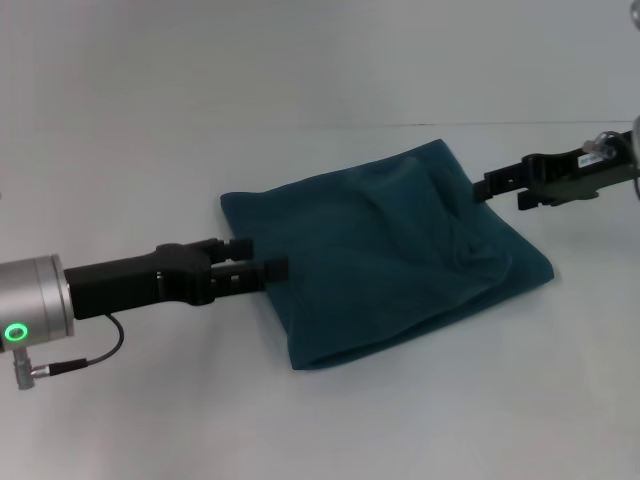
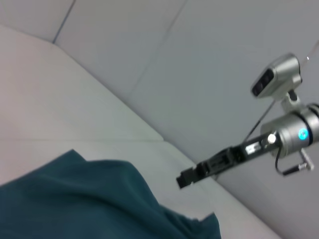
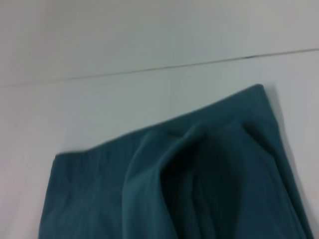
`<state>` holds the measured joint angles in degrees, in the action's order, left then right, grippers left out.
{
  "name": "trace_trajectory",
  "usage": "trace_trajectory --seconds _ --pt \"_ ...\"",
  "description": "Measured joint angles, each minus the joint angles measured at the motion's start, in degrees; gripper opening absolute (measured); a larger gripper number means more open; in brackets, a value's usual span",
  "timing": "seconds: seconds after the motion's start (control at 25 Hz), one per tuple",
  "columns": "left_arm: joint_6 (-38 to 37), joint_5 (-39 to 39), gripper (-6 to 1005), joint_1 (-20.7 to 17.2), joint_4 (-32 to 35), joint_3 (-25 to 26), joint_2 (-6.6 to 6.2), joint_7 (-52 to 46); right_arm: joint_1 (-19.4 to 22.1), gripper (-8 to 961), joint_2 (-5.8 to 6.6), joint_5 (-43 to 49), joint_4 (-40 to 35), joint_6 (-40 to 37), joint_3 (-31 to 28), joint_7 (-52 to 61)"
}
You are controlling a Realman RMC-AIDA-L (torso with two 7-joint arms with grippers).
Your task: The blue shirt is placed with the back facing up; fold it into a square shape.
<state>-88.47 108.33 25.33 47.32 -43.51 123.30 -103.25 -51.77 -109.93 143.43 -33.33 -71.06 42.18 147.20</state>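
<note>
The blue shirt (image 1: 380, 260) lies folded into a rough square in the middle of the white table, plain side up, with soft creases near its right side. It also shows in the left wrist view (image 2: 89, 199) and the right wrist view (image 3: 199, 184). My left gripper (image 1: 265, 256) is open and empty at the shirt's left edge, well above the cloth. My right gripper (image 1: 498, 193) is open and empty at the shirt's far right corner, and it also shows in the left wrist view (image 2: 183, 179).
The white table (image 1: 420, 420) spreads around the shirt on all sides. A pale wall stands behind its far edge (image 1: 320, 125). No other objects are in view.
</note>
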Motion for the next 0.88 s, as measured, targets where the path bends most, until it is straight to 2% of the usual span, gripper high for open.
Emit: trace_trajectory --seconds 0.08,0.2,0.88 --pt "0.4 -1.1 861 -0.1 -0.1 0.6 0.28 0.0 -0.1 719 -1.65 -0.1 0.3 2.6 0.2 -0.3" --pt "0.8 -1.9 861 0.1 -0.1 1.8 0.52 0.1 -0.9 716 -3.34 -0.2 2.4 6.0 1.0 -1.0" --pt "2.2 -3.7 861 0.9 -2.1 1.9 0.63 0.4 -1.9 700 -4.74 -2.5 8.8 13.4 1.5 -3.6"
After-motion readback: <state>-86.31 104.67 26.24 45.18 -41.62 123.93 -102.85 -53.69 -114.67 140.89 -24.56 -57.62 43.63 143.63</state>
